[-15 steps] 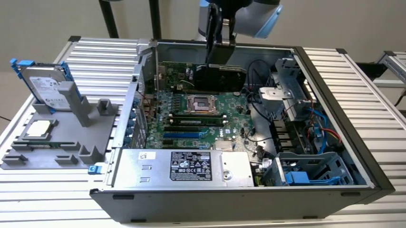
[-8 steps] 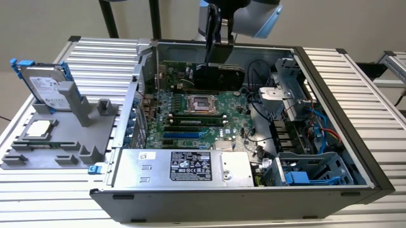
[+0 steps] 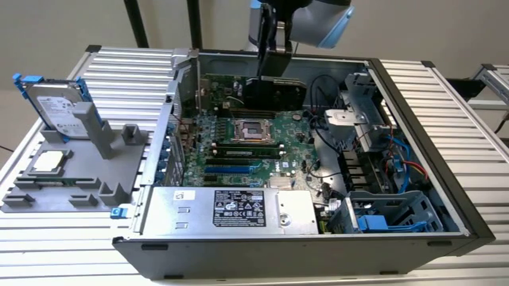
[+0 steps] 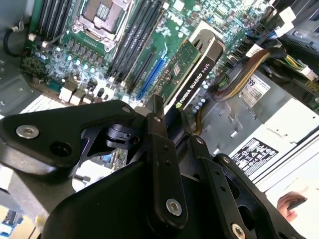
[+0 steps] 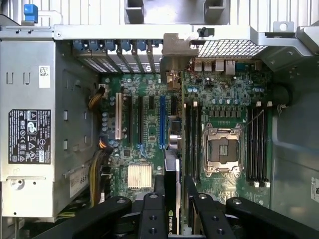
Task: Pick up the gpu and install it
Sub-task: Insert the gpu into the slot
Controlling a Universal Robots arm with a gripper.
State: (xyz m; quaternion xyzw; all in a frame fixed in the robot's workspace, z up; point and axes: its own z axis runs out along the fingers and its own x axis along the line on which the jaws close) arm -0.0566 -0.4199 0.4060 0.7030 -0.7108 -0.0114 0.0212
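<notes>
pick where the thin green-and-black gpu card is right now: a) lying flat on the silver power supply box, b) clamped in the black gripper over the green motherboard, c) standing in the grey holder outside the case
b: in both wrist views the black gripper is closed on the gpu card, holding it over the green motherboard.

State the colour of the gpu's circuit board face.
Green; the gpu shows best in the second wrist view.
</notes>
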